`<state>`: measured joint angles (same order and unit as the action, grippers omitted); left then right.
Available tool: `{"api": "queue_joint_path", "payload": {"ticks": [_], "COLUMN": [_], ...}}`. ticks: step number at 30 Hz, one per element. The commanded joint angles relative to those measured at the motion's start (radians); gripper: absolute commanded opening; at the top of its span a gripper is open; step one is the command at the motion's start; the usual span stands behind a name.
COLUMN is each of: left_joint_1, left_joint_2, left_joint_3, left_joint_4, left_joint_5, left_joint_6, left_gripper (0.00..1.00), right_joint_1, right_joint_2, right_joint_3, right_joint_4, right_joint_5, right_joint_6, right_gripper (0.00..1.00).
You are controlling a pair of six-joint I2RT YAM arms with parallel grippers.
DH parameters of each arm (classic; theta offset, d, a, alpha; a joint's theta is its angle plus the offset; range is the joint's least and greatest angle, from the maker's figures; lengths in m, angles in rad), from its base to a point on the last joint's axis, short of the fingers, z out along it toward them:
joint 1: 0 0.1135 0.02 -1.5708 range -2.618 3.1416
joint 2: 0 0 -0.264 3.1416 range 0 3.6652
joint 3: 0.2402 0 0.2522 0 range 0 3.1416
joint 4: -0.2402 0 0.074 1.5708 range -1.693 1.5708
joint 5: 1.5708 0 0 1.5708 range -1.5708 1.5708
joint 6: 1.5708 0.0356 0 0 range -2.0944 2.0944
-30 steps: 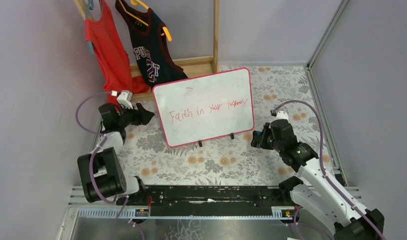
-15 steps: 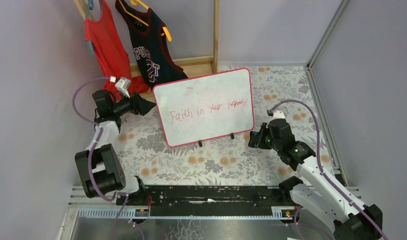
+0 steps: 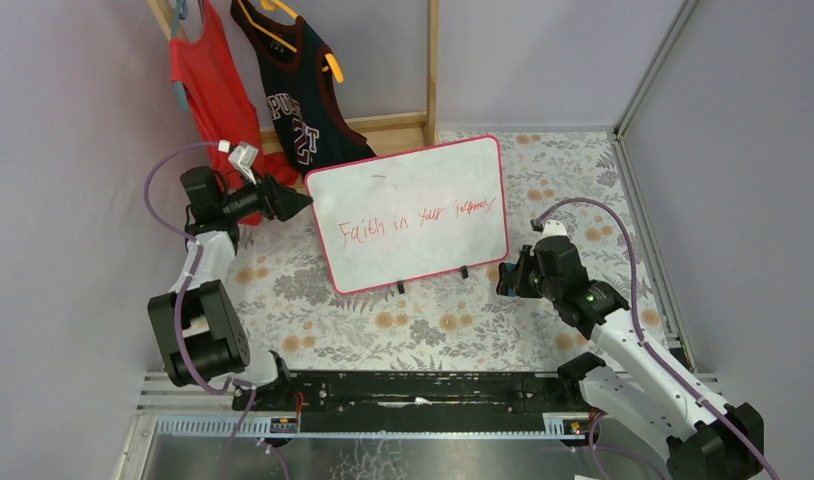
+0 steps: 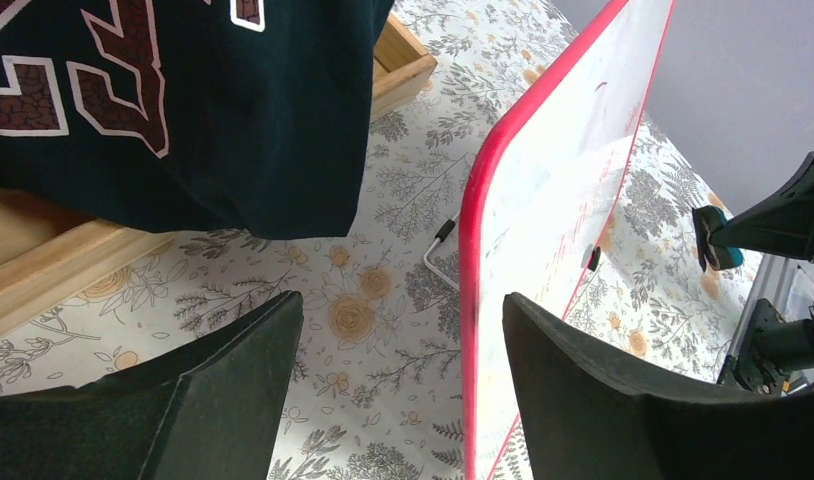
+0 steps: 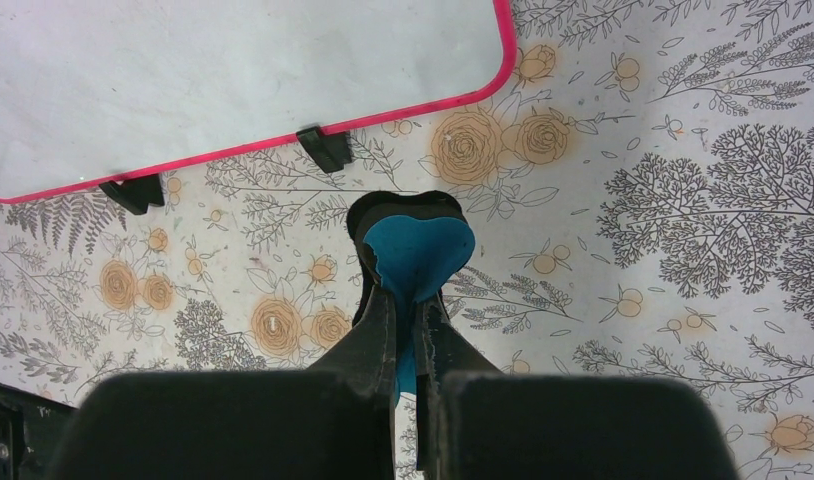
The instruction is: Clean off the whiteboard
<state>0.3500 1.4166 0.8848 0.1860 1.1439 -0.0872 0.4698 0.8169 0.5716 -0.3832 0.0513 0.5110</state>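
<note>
From the top view, the whiteboard stands propped on its small feet mid-table on the floral cloth, leaning back, with the red lettering unwiped across its face. My left gripper is up at the board's upper left corner, jaws spread; my right gripper hangs low, just off the lower right corner and apart from the frame. A red top and a dark jersey hang on the wooden rack just behind the left arm.

Left wrist view: the board's pink-red edge runs up between my two spread fingers, nearer the right-hand one; I see no contact, and the jersey hem is close above.

Right wrist view: the fingers are pressed together on a teal pad, held by a narrow part, with two black feet of the board just ahead; nothing touches the board.

My worries: if I close the left jaws off-centre on that edge, I could twist the board or tip it backward off its feet; if I wipe before it is braced, the push may slide it on the cloth or fold it flat; the pad, pinched so thinly, could bend or slip out under pressure; the left arm could snag the jersey.
</note>
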Motion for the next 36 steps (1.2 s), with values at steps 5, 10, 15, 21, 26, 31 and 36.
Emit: {"api": "queue_joint_path", "payload": {"ticks": [5,10,15,21,26,31,36], "left_joint_1": [0.010,0.009,0.006,0.003,-0.011,-0.020,-0.023], "left_joint_2": [-0.004,0.027,0.081,0.194,0.290,0.267,0.286], "left_joint_3": [0.023,0.037,0.058,0.022,0.059,0.038,0.045], "left_joint_4": [0.065,0.242,0.454,1.147,1.413,1.392,1.391], "left_joint_5": [0.059,0.128,0.205,0.241,0.274,0.279,0.282], "left_joint_6": [-0.043,-0.206,-0.401,-0.929,-1.180,-1.152,-1.170], "left_gripper": [0.72,0.71,0.71,0.70,0.64,0.63,0.62], "right_joint_1": [0.009,0.009,0.012,0.011,0.012,0.012,0.014], "right_joint_2": [-0.015,-0.010,-0.006,0.011,0.032,0.036,0.038], "right_joint_3": [0.044,0.045,0.049,0.066,0.088,0.087,0.076], "right_joint_4": [0.024,0.031,0.035,0.046,0.052,0.059,0.067], "right_joint_5": [0.000,-0.009,-0.013,-0.018,-0.023,-0.025,-0.036], "right_joint_6": [-0.018,-0.022,-0.023,-0.032,-0.037,-0.032,-0.025], "right_gripper": [0.00,0.00,0.00,0.00,0.00,0.00,0.00]}}
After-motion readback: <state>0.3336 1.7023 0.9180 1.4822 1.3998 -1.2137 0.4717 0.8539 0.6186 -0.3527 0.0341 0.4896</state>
